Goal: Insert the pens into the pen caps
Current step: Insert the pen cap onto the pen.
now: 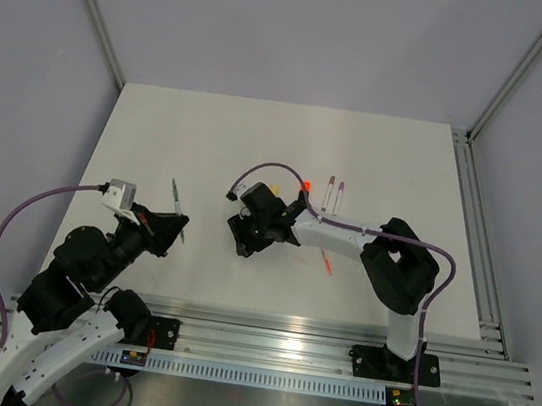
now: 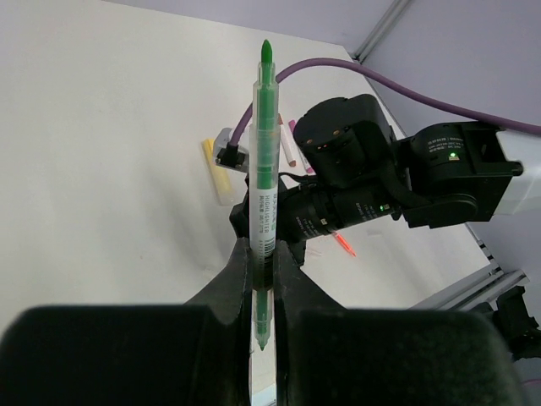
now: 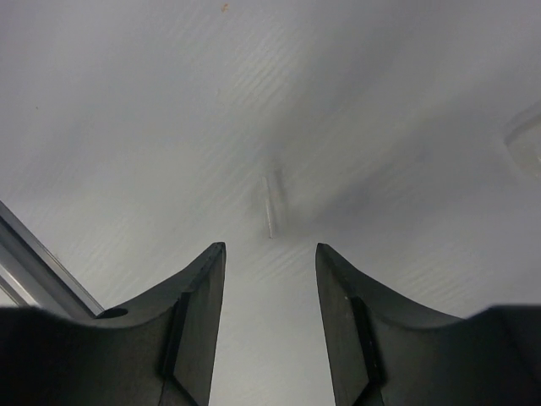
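Bench: flat white rectangular bench, aluminium rail along its near edge.

Left arm: the left hand hangs over the bench's near-left part. It is clamped on a green highlighter, which projects toward the far edge.

Right arm: it reaches leftward, with the right hand over the bench centre. Its fingers are apart.

Loose items:
- A small bright orange plastic cap lies just beside the right wrist.
- A pair of thin white pens with maroon far ends lies side by side to its right.
- A thin orange-red pen lies nearer the rail.

Green highlighter is held in the left hand, tip bare; translucent cap lies flat.
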